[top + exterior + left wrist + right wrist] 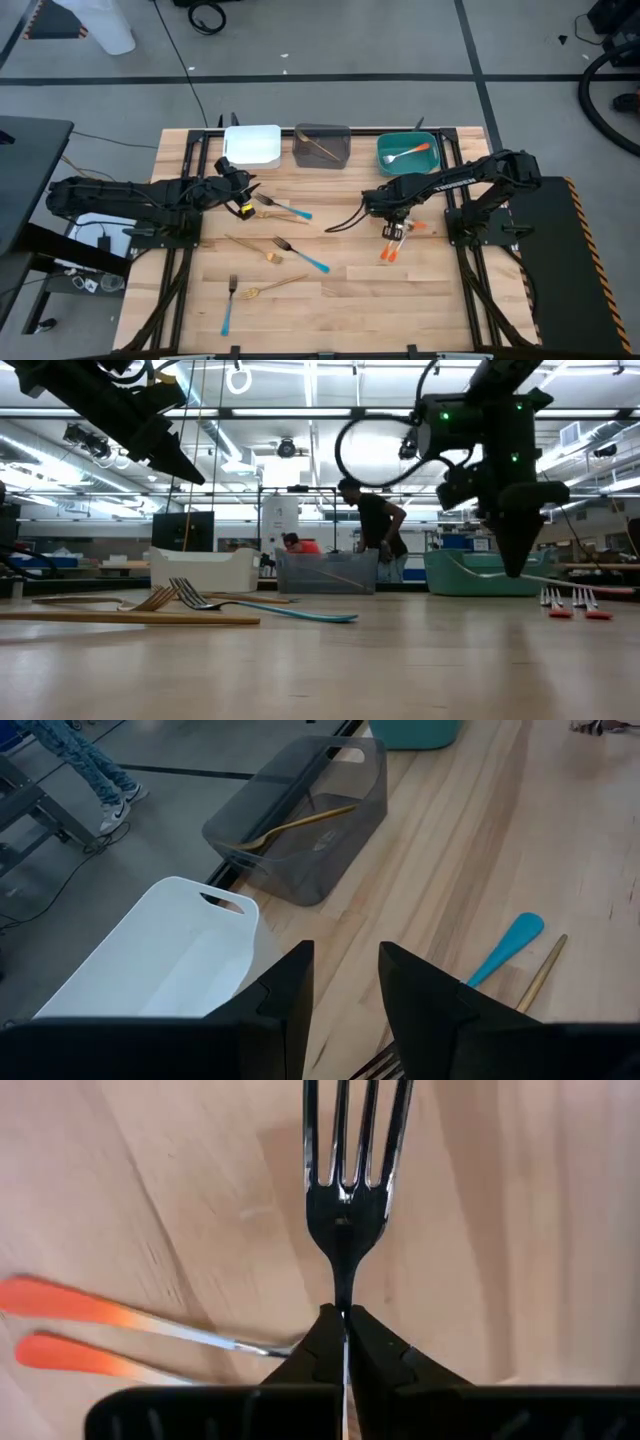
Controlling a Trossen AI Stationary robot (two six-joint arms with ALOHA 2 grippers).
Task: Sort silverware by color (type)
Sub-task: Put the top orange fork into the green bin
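Right tool (345, 1342) pinched shut on fork (346, 1200), left tool (345, 995) parted, empty

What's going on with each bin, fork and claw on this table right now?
White bin: empty.
Grey bin: holds a gold fork.
Teal bin: holds an orange-handled fork.
Right gripper: shut on a fork.
Left gripper: open, empty.
Blue-handled forks: lying loose.
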